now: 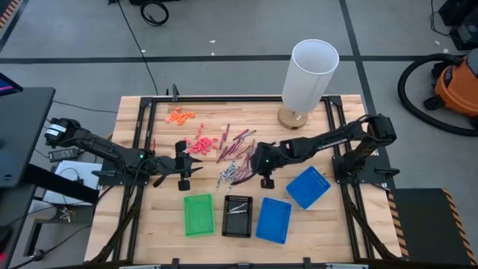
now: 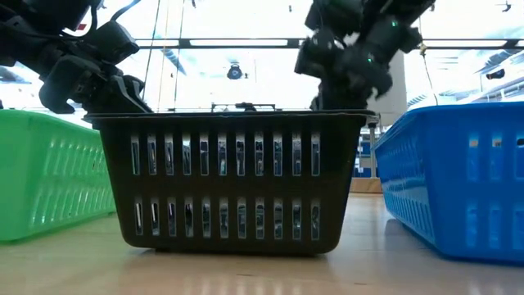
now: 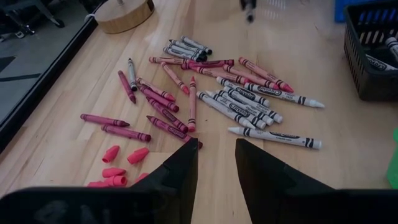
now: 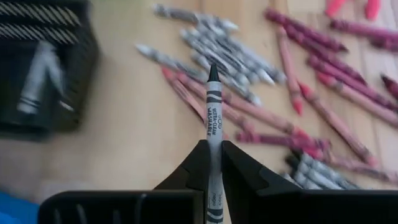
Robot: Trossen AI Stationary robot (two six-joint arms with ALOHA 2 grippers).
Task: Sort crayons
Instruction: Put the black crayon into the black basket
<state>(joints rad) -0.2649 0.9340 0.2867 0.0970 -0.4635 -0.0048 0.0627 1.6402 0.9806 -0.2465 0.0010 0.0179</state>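
Dark red and silvery grey crayons (image 1: 235, 153) lie loose in a pile (image 3: 211, 93) on the wooden table's middle. My right gripper (image 4: 213, 163) hangs over the pile's near right side (image 1: 250, 166), shut on one grey crayon (image 4: 213, 118). A few grey crayons (image 1: 237, 208) lie in the black tray (image 1: 237, 217). My left gripper (image 3: 216, 163) waits left of the pile (image 1: 196, 170), open, with nothing between its fingers. My right gripper pinches the grey crayon's back half (image 4: 213, 155) between its two fingers. The crayon lies along the fingers, and its pointed tip (image 4: 213, 73) sticks out well past them. The fingers slant down from the table's right side. The crayon is lifted clear above the pile.
A green tray (image 1: 198, 215), the black tray and two blue trays (image 1: 274, 220) (image 1: 308, 187) stand along the near side. Pink stubs (image 1: 200, 143) and orange stubs (image 1: 179, 114) lie left of the pile. A tall white cylinder (image 1: 310, 71) stands at the far edge.
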